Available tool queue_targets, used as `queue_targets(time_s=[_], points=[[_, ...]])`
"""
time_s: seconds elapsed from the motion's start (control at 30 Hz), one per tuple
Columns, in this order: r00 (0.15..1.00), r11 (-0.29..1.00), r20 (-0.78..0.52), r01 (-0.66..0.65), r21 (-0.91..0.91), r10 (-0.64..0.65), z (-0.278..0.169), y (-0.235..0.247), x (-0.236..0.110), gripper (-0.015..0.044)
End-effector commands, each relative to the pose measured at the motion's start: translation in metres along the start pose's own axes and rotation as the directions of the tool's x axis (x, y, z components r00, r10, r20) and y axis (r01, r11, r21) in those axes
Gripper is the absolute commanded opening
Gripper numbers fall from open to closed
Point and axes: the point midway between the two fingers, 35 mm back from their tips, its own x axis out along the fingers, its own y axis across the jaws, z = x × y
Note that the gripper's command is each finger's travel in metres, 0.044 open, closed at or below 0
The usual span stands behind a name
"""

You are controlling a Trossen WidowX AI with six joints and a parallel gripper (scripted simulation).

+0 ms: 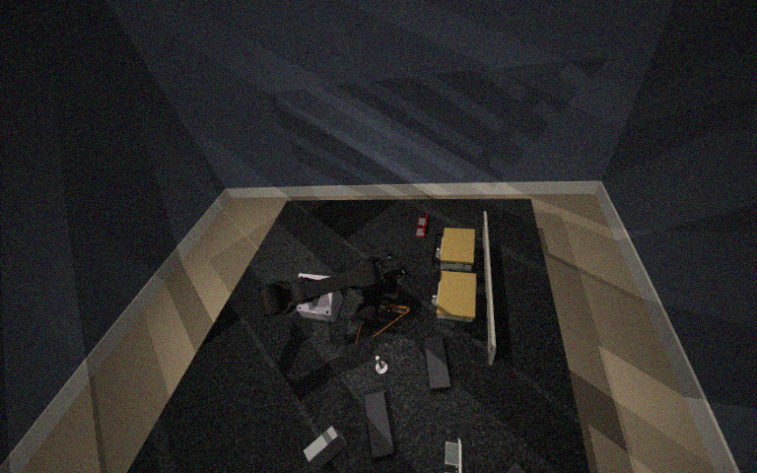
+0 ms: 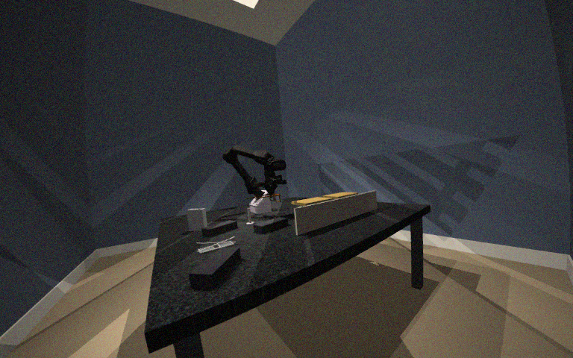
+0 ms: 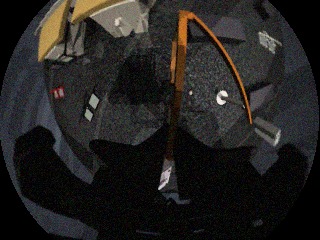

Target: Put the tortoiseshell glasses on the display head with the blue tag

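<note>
The tortoiseshell glasses (image 1: 391, 322) (image 3: 182, 55) show orange-brown and are off the table, with their front edge-on in the wrist view and one curved temple spread to the right. My gripper (image 3: 169, 126) is shut on their front; dark fingers hide part of it. Two display heads with flat yellow tops stand side by side: the nearer head (image 1: 456, 296) (image 3: 120, 20) and the farther head (image 1: 457, 245) (image 3: 55, 30). The held glasses are apart from both, on the arm's side of the nearer head. I cannot make out a blue tag on either head.
A pale panel (image 1: 488, 290) (image 2: 336, 212) stands behind the heads. Red glasses (image 1: 422, 226) (image 3: 58, 93), dark-framed glasses (image 3: 93, 101) and white glasses (image 2: 215, 245) lie around. A small white-based stand (image 1: 380, 367), a white box (image 2: 197, 219) and dark blocks (image 1: 437, 362) (image 1: 379, 424) are also present.
</note>
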Motion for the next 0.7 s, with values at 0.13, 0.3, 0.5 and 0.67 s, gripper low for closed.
queue_targets(time_s=[0.13,0.3,0.5,0.67], points=[[1.000,1.000,0.001,-0.008,0.001,0.008,-0.001,-0.042,-0.001,0.0000],[1.000,1.000,0.001,-0.006,0.002,0.006,-0.006,-0.072,-0.001,0.0000],[1.000,1.000,0.001,0.004,0.002,-0.004,-0.017,-0.107,-0.001,0.0000],[1.000,1.000,0.000,0.005,0.002,-0.005,-0.018,-0.110,-0.001,0.0000]])
